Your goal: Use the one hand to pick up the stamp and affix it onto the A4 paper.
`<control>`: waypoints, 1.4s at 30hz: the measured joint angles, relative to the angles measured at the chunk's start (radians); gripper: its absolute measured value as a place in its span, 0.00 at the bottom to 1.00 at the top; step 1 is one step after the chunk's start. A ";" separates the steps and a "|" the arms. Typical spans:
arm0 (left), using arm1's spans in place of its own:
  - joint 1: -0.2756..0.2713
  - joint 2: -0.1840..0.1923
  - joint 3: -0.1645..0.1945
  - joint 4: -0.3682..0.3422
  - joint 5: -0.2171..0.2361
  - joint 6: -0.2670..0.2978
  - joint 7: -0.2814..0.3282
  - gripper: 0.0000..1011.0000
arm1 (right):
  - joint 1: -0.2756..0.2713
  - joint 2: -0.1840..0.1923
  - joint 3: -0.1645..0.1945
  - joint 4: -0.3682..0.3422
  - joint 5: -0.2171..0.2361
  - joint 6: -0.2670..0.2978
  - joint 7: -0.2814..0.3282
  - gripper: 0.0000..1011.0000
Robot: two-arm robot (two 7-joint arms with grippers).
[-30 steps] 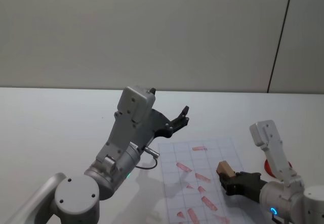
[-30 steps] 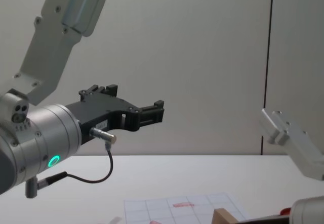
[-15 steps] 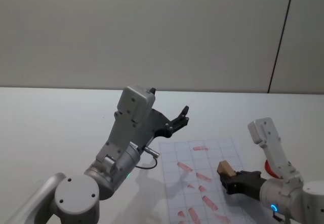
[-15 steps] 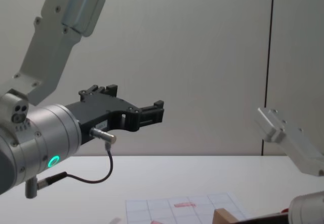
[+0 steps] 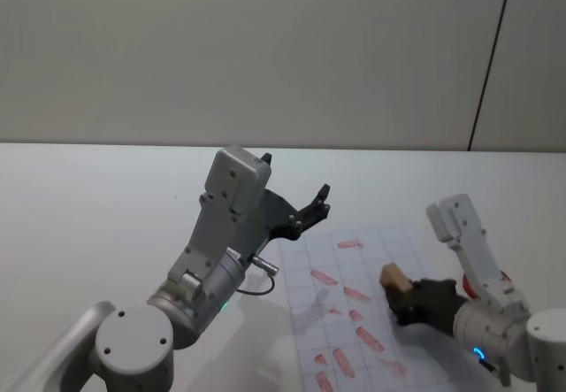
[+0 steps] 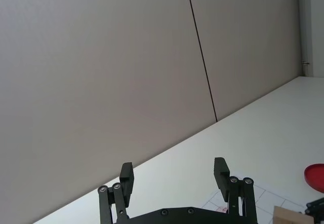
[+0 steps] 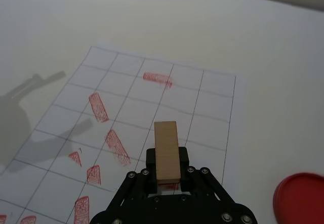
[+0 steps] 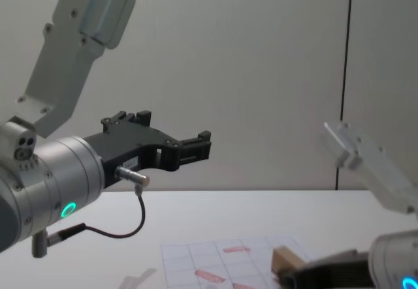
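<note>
On the left, the left gripper [image 5: 315, 208] hangs idle above the table with its fingers spread apart and nothing between them. Just right of it lies the paper [image 5: 389, 242], a gridded sheet flat on the table with several red marks. Above the sheet's right part the stamp [image 7: 166, 150] is held clear of it and tilted, clamped at its near end by the right gripper [image 5: 405, 296]. The red ink pad [image 7: 298, 198] sits on the table past the sheet's right edge. The stamp has likely just been pressed onto the sheet and now needs a clean lift to avoid smearing.
</note>
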 joint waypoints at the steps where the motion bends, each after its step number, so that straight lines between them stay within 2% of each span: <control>1: 0.000 0.000 0.000 0.000 0.000 0.000 0.000 0.99 | 0.003 0.001 0.000 -0.008 -0.012 -0.014 0.005 0.21; 7: 0.000 0.000 0.000 0.000 0.000 0.000 0.000 0.99 | 0.013 0.006 0.004 -0.049 -0.038 -0.059 0.022 0.21; 12: 0.000 0.000 0.000 0.000 0.000 0.000 0.000 0.99 | 0.018 0.009 0.011 -0.082 -0.039 -0.078 0.029 0.21; 18: 0.000 0.000 0.000 0.000 0.000 0.000 0.000 0.99 | 0.018 0.013 0.022 -0.124 -0.011 -0.087 0.025 0.21; 24: 0.000 0.000 0.000 0.000 0.000 0.000 0.000 0.99 | 0.002 0.021 0.032 -0.164 0.030 -0.070 0.003 0.21; 29: 0.000 0.000 0.000 0.000 0.000 0.000 0.000 0.99 | -0.027 0.033 0.039 -0.199 0.066 -0.051 -0.024 0.21; 35: 0.000 0.000 0.000 0.000 0.000 0.000 0.000 0.99 | -0.094 0.068 0.051 -0.261 0.119 -0.034 -0.076 0.21; 42: 0.000 0.000 0.000 0.000 0.000 0.000 0.000 0.99 | -0.162 0.112 0.068 -0.323 0.158 -0.030 -0.126 0.21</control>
